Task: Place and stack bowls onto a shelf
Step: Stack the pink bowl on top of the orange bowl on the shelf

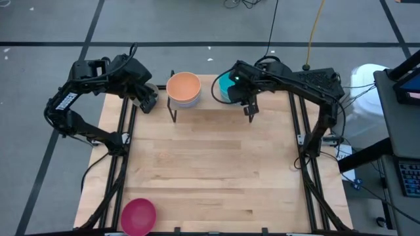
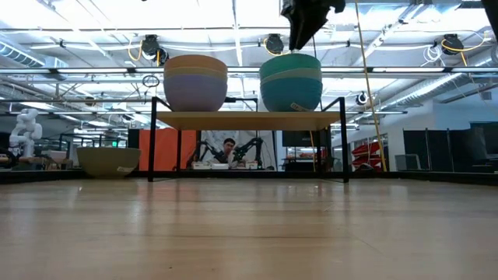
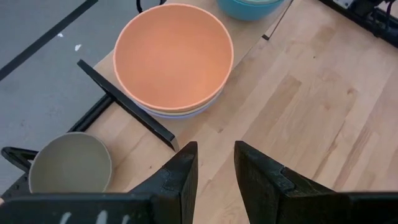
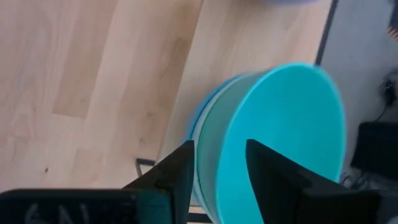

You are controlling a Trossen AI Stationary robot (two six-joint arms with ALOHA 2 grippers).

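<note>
The right claw (image 1: 248, 90) is placed directly over the cyan stack (image 1: 226, 87) at the right end of the shelf (image 2: 247, 120), and that vertical relation is what any coming move is judged to turn on: the top cyan bowl (image 4: 283, 143) lies just below and slightly to the left of the fingertips. In the right wrist view its fingers are seen parted, with the cyan rim passing between them; whether the rim is touched cannot be told, and nothing is carried. In the low view the claw's tip is seen meeting the top of that stack from above.

The orange-topped stack (image 1: 183, 89) stands at the shelf's left end, apart from the cyan one. The left claw (image 1: 148, 99) is held just left of it, off the shelf's end, fingers parted and empty. An olive-grey bowl (image 3: 70, 163) sits on the counter (image 1: 210, 164) by the shelf's left legs and is nearer the left arm. A magenta bowl (image 1: 138, 216) lies well apart at the near left corner, also on the left arm's side.

How many bowls make up each stack is hard to count. The olive-grey bowl is partly hidden under the left arm in the high view, and the magenta bowl is partly cut off by the picture's edge.
</note>
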